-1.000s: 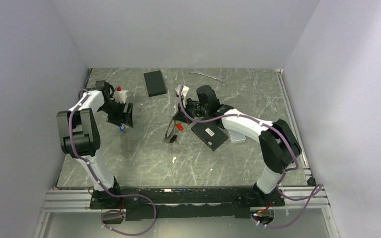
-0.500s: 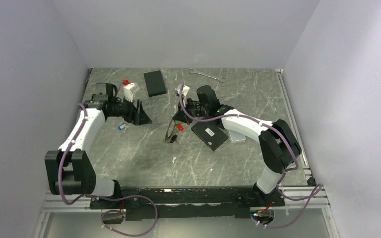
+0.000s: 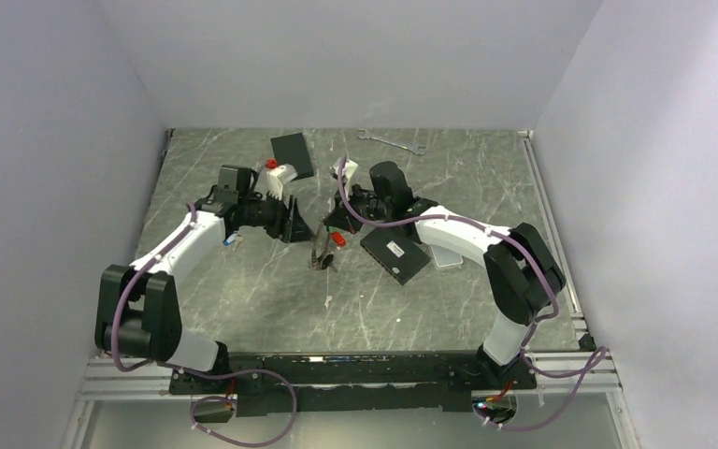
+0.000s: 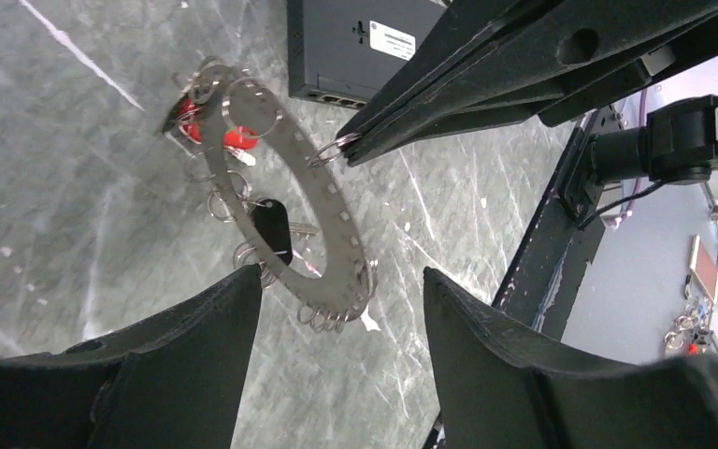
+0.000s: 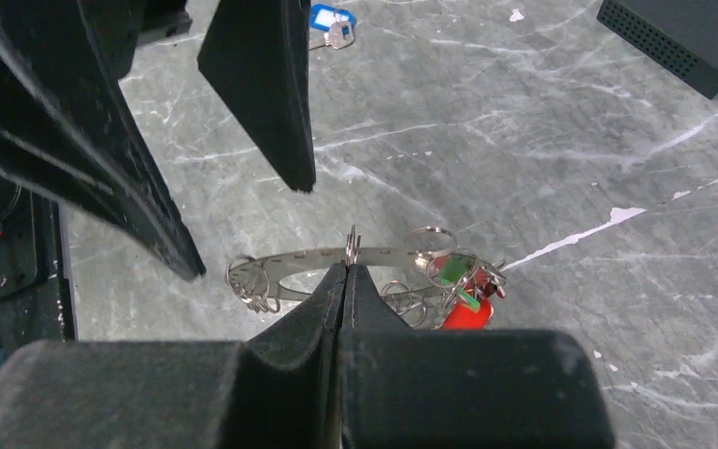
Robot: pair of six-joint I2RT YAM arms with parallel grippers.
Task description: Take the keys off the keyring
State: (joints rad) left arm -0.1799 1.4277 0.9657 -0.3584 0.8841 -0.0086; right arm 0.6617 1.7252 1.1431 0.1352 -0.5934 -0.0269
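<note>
Over the grey marbled desk point(image 3: 243, 290), the right pincer point(image 5: 348, 267) clamps the keyring point(image 4: 323, 192) hung with keys point(image 5: 463, 313), the left pincer point(image 4: 337, 281) gaping beside it.

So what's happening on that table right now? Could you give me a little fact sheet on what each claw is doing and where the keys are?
Right gripper: shut, pinching the keyring at its edge
Left gripper: open, holding nothing, pointed at the keyring
Keys on the ring: red tag, green tag, dark tag
Key off the ring: blue-tagged key, lying apart from the ring
Progress: several keys not yet removed
</note>
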